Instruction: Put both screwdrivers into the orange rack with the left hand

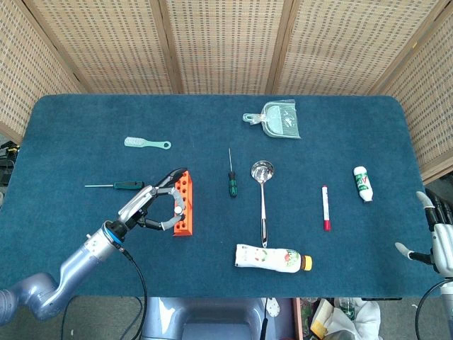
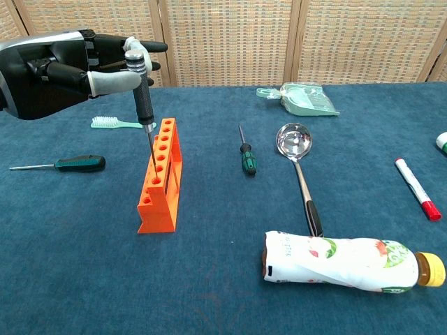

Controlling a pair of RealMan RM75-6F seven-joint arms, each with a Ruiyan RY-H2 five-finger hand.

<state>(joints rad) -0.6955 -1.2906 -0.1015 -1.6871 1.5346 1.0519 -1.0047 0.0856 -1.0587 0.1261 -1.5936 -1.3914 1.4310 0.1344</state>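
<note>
The left hand (image 2: 59,66) pinches a grey-handled screwdriver (image 2: 142,87) upright near its cap, other fingers spread. Directly below the hand, the shaft tip sits in or just at a hole of the orange rack (image 2: 160,178); which, I cannot tell. This looks like the insertion step: next, lower straight and release. Two more screwdrivers lie on the worktop, one (image 2: 63,164) left of the hand, one (image 2: 246,155) right beyond the rack. The right hand (image 1: 440,237) idles, open, far right.

black left hand (image 2: 66,66), silver arm (image 1: 67,265)

orange rack (image 2: 161,178), blue tablecloth (image 2: 84,272)
</note>
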